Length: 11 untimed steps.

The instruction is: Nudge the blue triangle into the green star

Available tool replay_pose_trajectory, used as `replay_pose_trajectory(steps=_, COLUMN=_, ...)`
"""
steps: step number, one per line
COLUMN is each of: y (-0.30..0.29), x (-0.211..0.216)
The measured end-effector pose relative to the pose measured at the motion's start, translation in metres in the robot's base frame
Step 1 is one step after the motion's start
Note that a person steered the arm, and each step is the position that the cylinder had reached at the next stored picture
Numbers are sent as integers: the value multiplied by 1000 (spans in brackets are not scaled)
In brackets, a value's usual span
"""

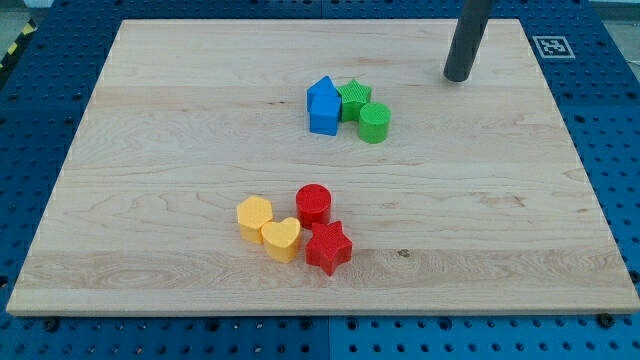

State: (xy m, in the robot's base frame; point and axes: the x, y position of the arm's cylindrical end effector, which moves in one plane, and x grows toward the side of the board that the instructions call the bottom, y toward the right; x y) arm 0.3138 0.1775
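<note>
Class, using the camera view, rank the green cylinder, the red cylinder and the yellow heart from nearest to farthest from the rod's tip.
Measured from my tip at the view's top right:
1. Green cylinder, in the upper cluster, left of and below the tip.
2. Red cylinder, top of the lower cluster.
3. Yellow heart, lower left of the red cylinder.

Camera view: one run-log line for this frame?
my tip: upper right, clear of blocks | blue triangle: touching green star | green cylinder: beside star | red/yellow cluster: view's bottom, untouched
</note>
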Motion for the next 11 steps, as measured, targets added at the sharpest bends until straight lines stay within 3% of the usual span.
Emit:
replay_pose_trajectory(steps=2, y=-3, x=9)
replay_pose_trajectory(steps=3, y=-51, x=-6)
replay_pose_trajectory(steps=5, y=-238, x=-9)
replay_pose_trajectory(steps=6, y=-265, x=1)
replay_pose_trajectory(steps=8, y=-261, x=40)
replay_pose_trajectory(steps=11, y=-181, x=40)
